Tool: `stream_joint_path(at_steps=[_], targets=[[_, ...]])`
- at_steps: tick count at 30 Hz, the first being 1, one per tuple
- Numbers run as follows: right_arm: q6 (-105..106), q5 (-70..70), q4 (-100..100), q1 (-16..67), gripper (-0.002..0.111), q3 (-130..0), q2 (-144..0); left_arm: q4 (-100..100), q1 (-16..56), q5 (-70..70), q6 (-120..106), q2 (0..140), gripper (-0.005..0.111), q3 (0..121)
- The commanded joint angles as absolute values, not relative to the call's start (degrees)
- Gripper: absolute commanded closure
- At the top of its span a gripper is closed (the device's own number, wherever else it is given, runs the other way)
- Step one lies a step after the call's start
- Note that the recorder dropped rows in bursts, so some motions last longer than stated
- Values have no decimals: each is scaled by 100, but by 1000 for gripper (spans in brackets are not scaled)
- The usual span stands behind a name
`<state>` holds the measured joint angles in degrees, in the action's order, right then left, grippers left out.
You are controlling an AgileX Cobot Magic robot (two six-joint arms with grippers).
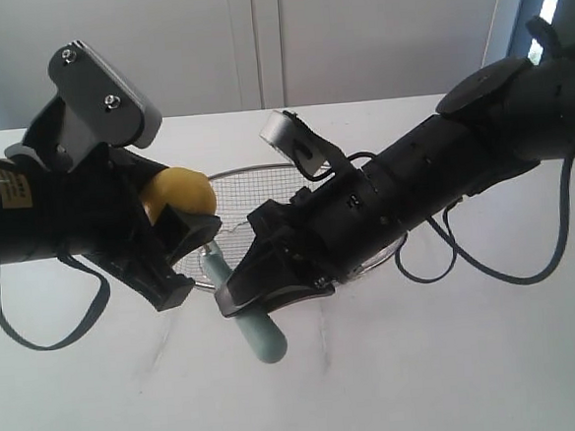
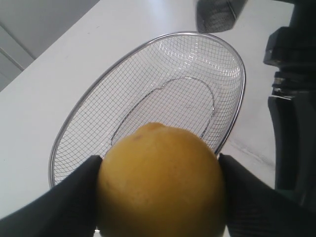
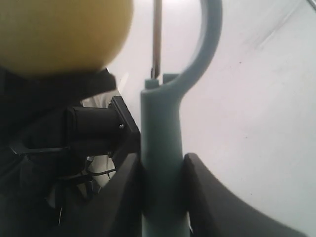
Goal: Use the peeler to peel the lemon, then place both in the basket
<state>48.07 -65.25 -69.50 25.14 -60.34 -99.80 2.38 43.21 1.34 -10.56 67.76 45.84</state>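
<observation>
My left gripper [image 1: 183,244] is shut on the yellow lemon [image 1: 180,195], held in the air above the near rim of the wire basket [image 1: 242,194]. From the left wrist, the lemon [image 2: 160,182] fills the gap between both black fingers, with the basket [image 2: 148,98] beneath it. My right gripper [image 1: 263,281] is shut on the pale teal handle of the peeler [image 1: 261,336]. The peeler's handle [image 3: 162,163] is clamped between the pads in the right wrist view. Its curved head points toward the lemon [image 3: 64,32], close beside it.
The basket stands on a white table [image 1: 456,362] between the two arms. A black cable [image 1: 488,261] hangs from the right arm over the table. A pale wall rises behind the table's far edge.
</observation>
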Motion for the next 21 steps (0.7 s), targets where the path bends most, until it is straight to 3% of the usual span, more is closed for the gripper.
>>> stream_joint_path(at_steps=[1,21], targets=[[4892,-6555,-7006,2406,108,-6051,-9974,172,4351,111,-1044,6727,107,4577],[4881,-6846,-7106,1791,108,-6062,-9748,172,4351,111,-1044,6727,107,4577]])
